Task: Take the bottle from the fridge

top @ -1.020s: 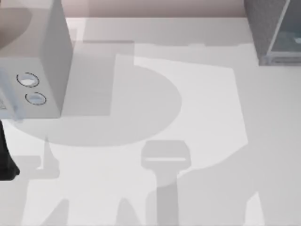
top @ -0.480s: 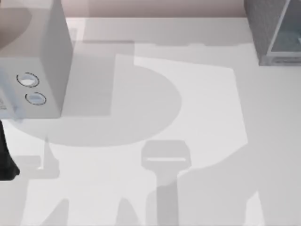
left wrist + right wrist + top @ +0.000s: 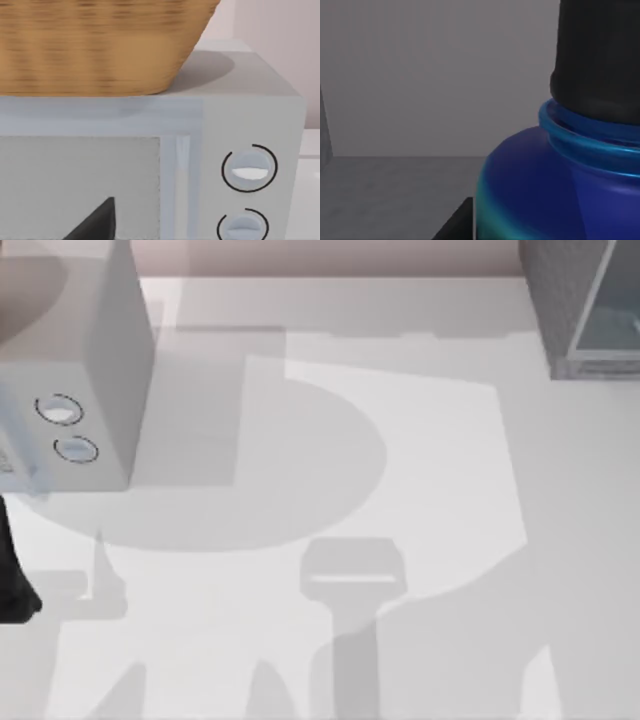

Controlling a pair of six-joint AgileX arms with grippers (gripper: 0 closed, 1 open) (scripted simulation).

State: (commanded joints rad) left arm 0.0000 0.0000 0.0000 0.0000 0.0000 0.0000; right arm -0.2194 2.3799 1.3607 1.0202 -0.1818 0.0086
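Bottle (image 3: 545,190) close against right gripper (image 3: 600,55) (grip unclear), grey walls behind.

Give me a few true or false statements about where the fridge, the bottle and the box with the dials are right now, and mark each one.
1. The fridge stands at the top view's far right corner of the table. True.
2. The light grey box with two dials sits at the top view's right. False: it sits at the left.
3. A woven basket rests on top of the box with the dials. True.
4. The right wrist view shows the bottle far off. False: it is very close to that camera, against grey walls.
5. The bottle stands on the open table. False: the top view shows no bottle there.
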